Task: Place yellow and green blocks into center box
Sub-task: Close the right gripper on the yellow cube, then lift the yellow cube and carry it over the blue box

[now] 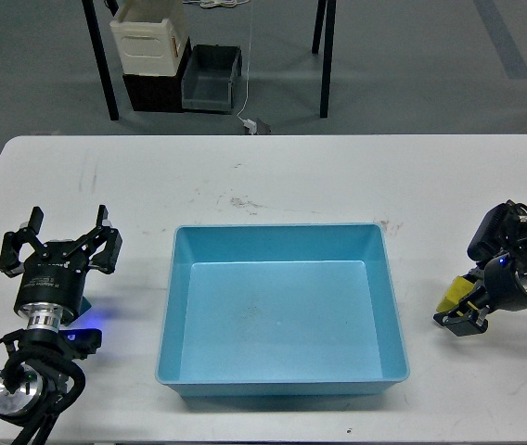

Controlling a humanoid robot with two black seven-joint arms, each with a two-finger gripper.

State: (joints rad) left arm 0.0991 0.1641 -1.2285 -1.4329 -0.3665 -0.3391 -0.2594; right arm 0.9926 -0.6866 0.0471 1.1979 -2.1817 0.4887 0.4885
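Observation:
The yellow block (450,296) lies on the white table (273,185), right of the blue center box (280,380). My right gripper (461,303) has come over the block and covers its right side, with one finger (452,322) below it. Whether the fingers press on the block does not show. My left gripper (59,243) is open and empty, pointing away from me, left of the box. The box is empty. A dark green block is partly in view behind my left gripper.
Beyond the table's far edge, on the floor, stand a cream crate (149,37), a dark bin (210,79) and black table legs (326,57). The table's front edge is just below the box.

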